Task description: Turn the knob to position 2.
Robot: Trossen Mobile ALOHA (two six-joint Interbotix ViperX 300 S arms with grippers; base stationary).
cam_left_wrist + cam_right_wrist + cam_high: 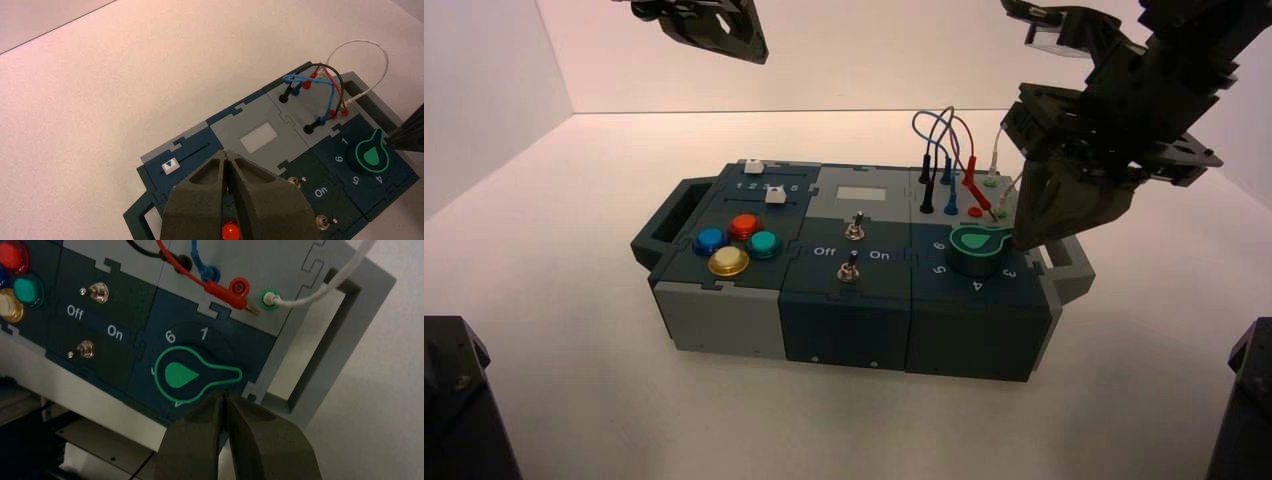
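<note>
Pale walls stand behind a broad, light-coloured surface (574,400). Right tool (225,396): clenched, fingers together, at the right front part of the box, just beside the knob's pointed tip on the handle side; cannot tell if touching. Nothing is seen between its fingers.

Task item: teardrop-shaped rotary knob (186,375), light green outline and centre mark, dark teal sides, on the box's right front panel. Its tip points toward the right handle (327,347), in the gap between white numerals 1 (204,333) and 3 (1009,273). Numeral 2 cannot be made out. White 4, 5 and 6 are also around the knob.

Behind the knob, a grey panel carries black, blue, red and white wires (320,295); one red plug (225,294) shows its bare metal tip near a green-ringed socket (269,299). Middle of the box: two small metal toggle switches (86,348) by "Off" and "On" lettering, with a pale rectangular window (258,137) on the grey panel behind. Left part: round red, blue, teal and yellow push-buttons (728,262), two white slider caps (775,195) behind them.

Left tool (226,156): idle, clenched, raised above the box's left side.
</note>
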